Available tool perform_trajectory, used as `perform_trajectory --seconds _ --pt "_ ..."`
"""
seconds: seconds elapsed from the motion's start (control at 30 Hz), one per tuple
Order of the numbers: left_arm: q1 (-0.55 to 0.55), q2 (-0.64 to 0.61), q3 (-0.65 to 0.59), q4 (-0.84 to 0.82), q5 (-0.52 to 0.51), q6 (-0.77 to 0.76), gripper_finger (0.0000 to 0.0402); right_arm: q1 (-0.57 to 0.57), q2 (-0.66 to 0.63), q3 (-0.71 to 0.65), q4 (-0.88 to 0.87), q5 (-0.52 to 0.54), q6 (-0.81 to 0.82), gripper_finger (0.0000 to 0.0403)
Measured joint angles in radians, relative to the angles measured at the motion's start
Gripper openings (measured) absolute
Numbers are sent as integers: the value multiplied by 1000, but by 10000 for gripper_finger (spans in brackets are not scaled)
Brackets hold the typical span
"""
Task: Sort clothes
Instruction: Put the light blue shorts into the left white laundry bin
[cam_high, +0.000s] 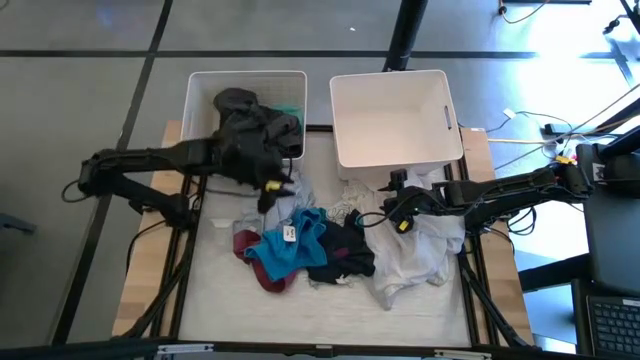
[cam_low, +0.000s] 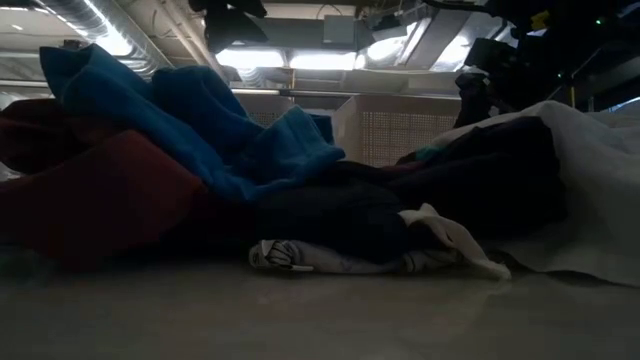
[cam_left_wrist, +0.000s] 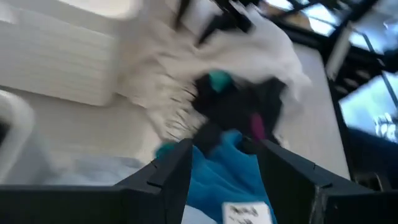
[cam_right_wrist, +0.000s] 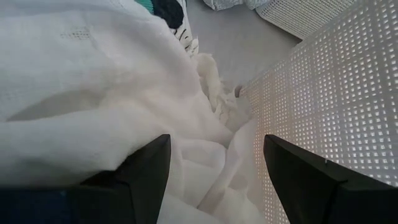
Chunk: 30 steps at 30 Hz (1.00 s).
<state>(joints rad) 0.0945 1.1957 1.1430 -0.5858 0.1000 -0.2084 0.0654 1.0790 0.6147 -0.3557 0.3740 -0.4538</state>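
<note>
A heap of clothes lies on the table: a teal garment (cam_high: 296, 240), a maroon one (cam_high: 254, 262) under it, a black one (cam_high: 345, 256), a white one (cam_high: 420, 250) and a black-patterned white one (cam_high: 345, 208). A dark grey garment (cam_high: 250, 118) lies in the left bin (cam_high: 198, 92). My left gripper (cam_high: 270, 190) is open and empty, in front of that bin and above the teal garment (cam_left_wrist: 217, 180). My right gripper (cam_high: 392, 190) is open just in front of the right bin (cam_high: 395, 120), over the white garment (cam_right_wrist: 93, 93). My right gripper stands with its fingers (cam_right_wrist: 146, 171) on either side of a fold of the white garment (cam_right_wrist: 205, 155), pointing down at a slant. I cannot tell whether they touch it.
The right bin's perforated wall (cam_right_wrist: 336, 93) stands close beside my right gripper. A light grey piece (cam_high: 222, 212) lies at the heap's left. Cables and equipment (cam_high: 600, 170) lie off the table's right edge. Bare table shows along the near edge (cam_high: 320, 305).
</note>
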Motion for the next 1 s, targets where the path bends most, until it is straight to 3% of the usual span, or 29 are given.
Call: perform_trajectory --seconds 0.37,0.8,1.0 --pt "-229 69 -131 100 -10 21 173 0 0 0 9 0 0 259" --pt "-375 177 -140 82 -10 -163 173 0 0 0 16 0 2 259" --pt "-431 232 -140 30 -140 -159 173 0 0 0 16 0 2 259"
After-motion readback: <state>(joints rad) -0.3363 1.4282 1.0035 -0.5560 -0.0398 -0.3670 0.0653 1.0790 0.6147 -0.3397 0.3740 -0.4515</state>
